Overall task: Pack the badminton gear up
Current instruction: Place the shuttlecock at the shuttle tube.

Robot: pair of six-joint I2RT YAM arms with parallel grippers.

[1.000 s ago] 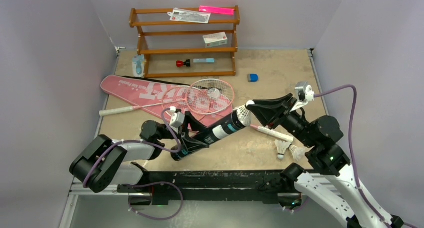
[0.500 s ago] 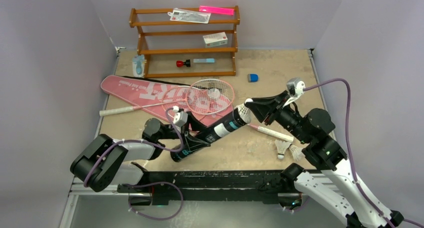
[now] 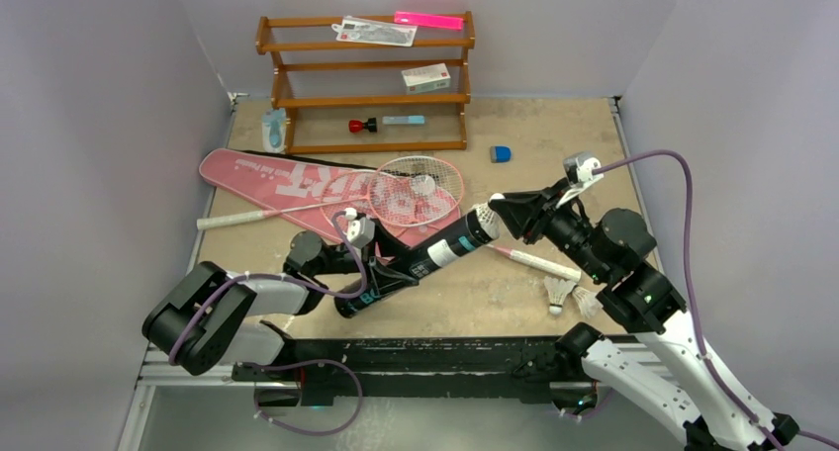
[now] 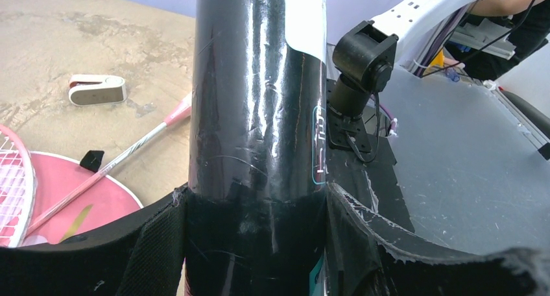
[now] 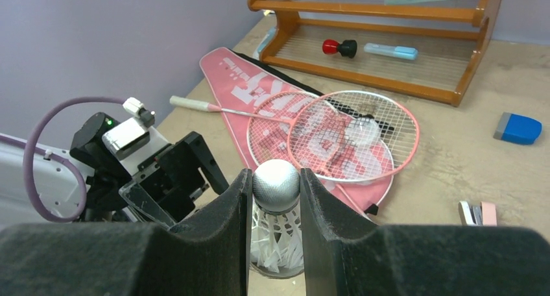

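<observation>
Left gripper (image 3: 381, 273) set wide, clamped round black BOKA tube (image 3: 435, 255) at mid-frame. Tube's long axis slants from lower left to upper right, mouth raised and pointing at right gripper (image 3: 498, 206). Right gripper narrow, pinching shuttlecock (image 5: 275, 182) by its cork, feathers in tube mouth. Versus a second ago: right wrist has rolled, tube hardly shifted. Count: one tube. One pink SPORT bag (image 3: 287, 177), upper left. Two rackets (image 3: 420, 189), heads overlapping on bag. One held shuttlecock, two loose shuttlecocks (image 3: 560, 293) lower right, possibly a fourth on the strings.
</observation>
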